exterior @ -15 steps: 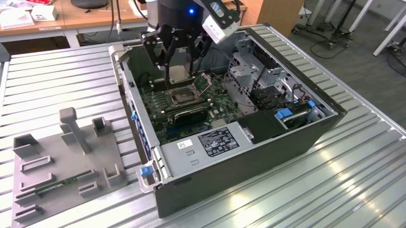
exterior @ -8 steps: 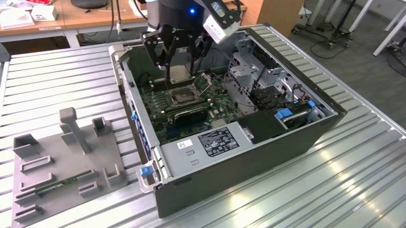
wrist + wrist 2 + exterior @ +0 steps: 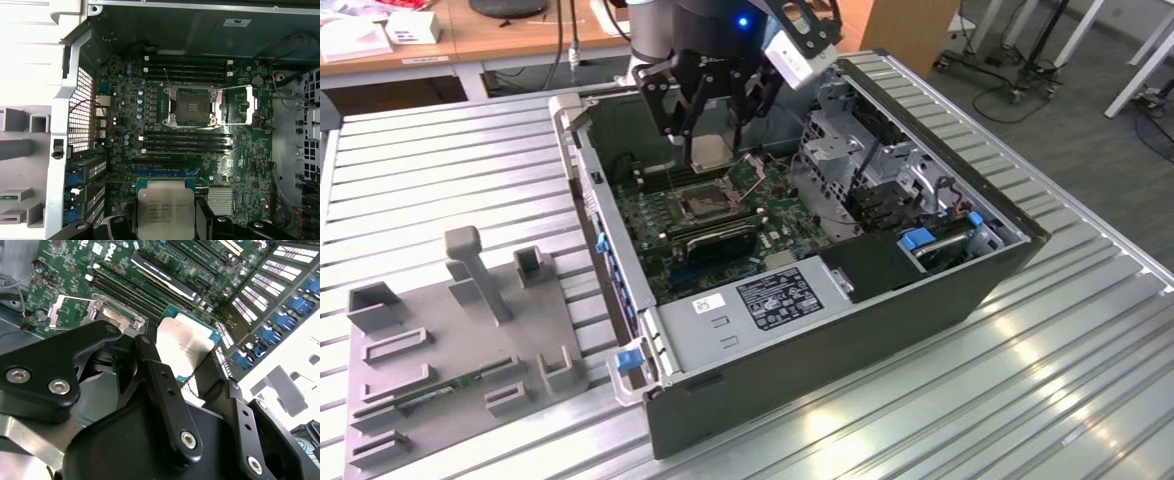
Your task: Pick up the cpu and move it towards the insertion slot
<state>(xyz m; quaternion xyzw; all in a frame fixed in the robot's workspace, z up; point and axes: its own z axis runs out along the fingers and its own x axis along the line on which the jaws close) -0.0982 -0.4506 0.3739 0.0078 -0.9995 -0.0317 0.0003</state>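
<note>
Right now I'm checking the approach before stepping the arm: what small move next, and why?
Probably a short shift across the board toward the slot. The end effector holds the cpu above the motherboard, off to one side of the slot, whose frame stands open.

One tool [image 3: 707, 135], one cpu [image 3: 710, 152] in it. One slot [image 3: 193, 106], one open hinged frame [image 3: 239, 104] beside it. One pc case [image 3: 854, 330], one motherboard [image 3: 150, 100]. Black memory slots: four above socket [image 3: 185, 69], four below [image 3: 187, 142] in first wrist view. One grey fixture tray [image 3: 454, 350] on bench [image 3: 1067, 370], one green memory stick [image 3: 454, 388] on it.
</note>
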